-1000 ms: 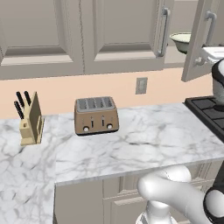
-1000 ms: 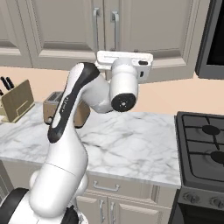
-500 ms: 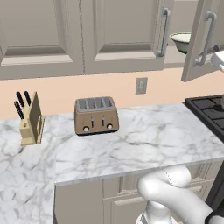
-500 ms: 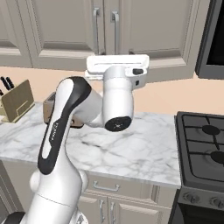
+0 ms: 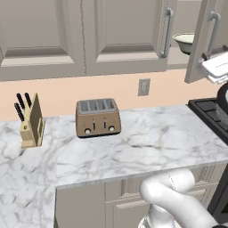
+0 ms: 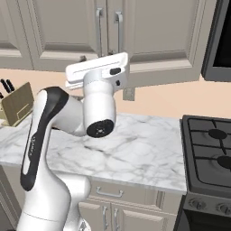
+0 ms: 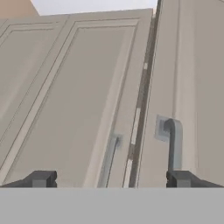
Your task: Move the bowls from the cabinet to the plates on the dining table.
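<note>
A pale green-cream bowl (image 5: 185, 42) sits on a shelf inside the cabinet (image 5: 120, 31), seen through the gap beside the right door (image 5: 205, 26), which stands ajar. My gripper (image 7: 111, 179) is open and holds nothing. Its fingertips (image 7: 42, 178) point at the two door fronts, with the ajar door's bar handle (image 7: 174, 144) just above the right tip. In the left base view the white hand (image 5: 216, 67) hovers just below that door. The plates and the dining table are out of view.
On the marble worktop (image 5: 147, 142) stand a toaster (image 5: 98, 117) and a knife block (image 5: 30, 122). A black stove (image 6: 212, 153) adjoins the worktop on the right, under a dark appliance (image 6: 223, 36). My arm's elbow (image 6: 49, 122) rises over the counter front.
The hand has shifted left and slightly down in front of the cabinet doors, and the forearm has swung with it. The right door is still ajar and the bowl has not moved.
</note>
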You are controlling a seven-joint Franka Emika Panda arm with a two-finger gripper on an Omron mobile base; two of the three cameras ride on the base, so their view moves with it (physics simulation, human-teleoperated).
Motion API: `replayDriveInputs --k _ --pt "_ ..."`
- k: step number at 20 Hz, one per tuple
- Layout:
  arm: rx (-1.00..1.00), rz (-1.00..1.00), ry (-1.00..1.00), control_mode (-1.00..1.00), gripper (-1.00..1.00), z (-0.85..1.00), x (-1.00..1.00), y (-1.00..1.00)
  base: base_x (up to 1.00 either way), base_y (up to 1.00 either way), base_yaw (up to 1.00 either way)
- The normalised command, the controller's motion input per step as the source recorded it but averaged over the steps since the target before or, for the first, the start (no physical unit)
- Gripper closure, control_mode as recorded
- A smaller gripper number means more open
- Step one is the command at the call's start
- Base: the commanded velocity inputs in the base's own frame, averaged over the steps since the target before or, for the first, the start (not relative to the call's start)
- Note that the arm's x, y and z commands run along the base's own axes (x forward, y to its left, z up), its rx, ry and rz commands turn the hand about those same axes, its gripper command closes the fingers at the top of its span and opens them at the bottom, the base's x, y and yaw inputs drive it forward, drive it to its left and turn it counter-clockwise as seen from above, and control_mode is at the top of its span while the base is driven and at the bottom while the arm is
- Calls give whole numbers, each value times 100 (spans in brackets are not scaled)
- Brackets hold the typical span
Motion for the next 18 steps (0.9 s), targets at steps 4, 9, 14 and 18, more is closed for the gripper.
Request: replayDriveInputs --k 4,9,14,18 --pt "-2 0 8 -100 -100 0 -2 58 0 0 0" --pt "2 0 19 -100 -100 0 0 56 0 0 0" --pt "2 -2 24 -100 -100 -8 0 59 0 0 0" --pt "0 -3 28 -100 -100 -20 0 54 0 0 0"
